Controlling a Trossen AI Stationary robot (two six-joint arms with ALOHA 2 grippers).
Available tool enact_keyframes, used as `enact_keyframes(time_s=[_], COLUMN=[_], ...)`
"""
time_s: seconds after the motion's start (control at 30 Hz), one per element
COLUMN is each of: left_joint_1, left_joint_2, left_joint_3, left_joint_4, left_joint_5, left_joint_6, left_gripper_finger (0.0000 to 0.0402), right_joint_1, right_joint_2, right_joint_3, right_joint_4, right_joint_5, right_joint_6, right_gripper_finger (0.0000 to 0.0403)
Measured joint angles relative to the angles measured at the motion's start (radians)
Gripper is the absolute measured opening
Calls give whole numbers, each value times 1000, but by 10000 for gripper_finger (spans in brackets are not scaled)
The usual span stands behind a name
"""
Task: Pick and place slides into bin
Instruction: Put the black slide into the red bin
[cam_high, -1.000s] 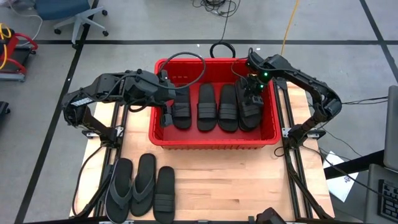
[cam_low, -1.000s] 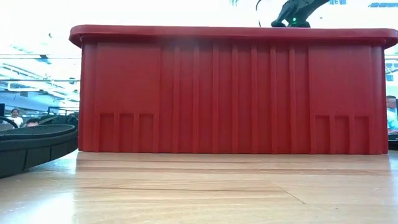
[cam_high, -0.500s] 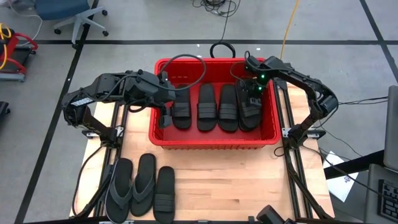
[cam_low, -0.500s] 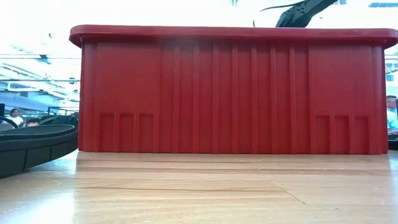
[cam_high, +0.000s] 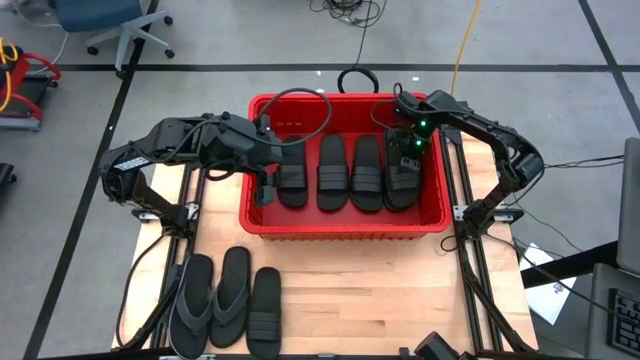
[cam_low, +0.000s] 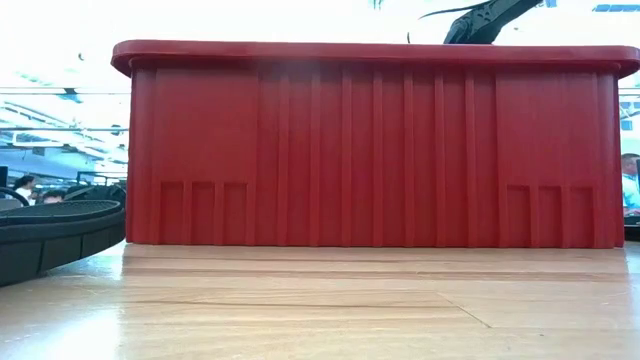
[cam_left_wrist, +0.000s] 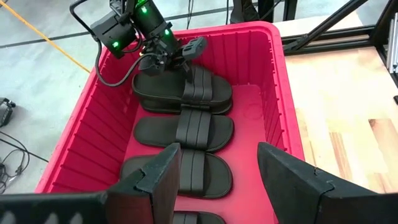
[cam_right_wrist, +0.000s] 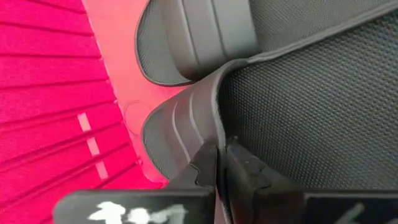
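Slides lined up inside the red bin; three more left on the table's near-left corner. Right gripper pinched closed over the stacked rightmost pair, left gripper spread, empty, above the leftmost.

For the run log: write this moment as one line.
right gripper: shut, in bin | left gripper: open, above bin | slides on table: three

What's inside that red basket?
The red basket holds black strap sandals: four abreast, a fifth stacked beneath the right claw. Anything under those isn't visible.
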Motion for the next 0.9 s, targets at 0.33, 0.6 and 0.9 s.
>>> enact_keyframes(time_s=[0.33, 0.6, 0.9], left_joint_1=[0, 0, -1], left_joint_2=[0, 0, 0], left_joint_3=[0, 0, 0], left_joint_4=[-32, -31, -34], left_joint_5=[2, 43, 53], left_joint_6=[-26, -30, -20], left_gripper_finger=[211, 211, 212], right_joint_1=[-6, -6, -7], right_joint_2=[-2, -59, -137], right_joint_3=[0, -2, -2], right_joint_4=[6, 62, 90], right_joint_5=[-4, -24, -16], right_joint_6=[105, 123, 135], right_gripper_finger=[5, 59, 145])
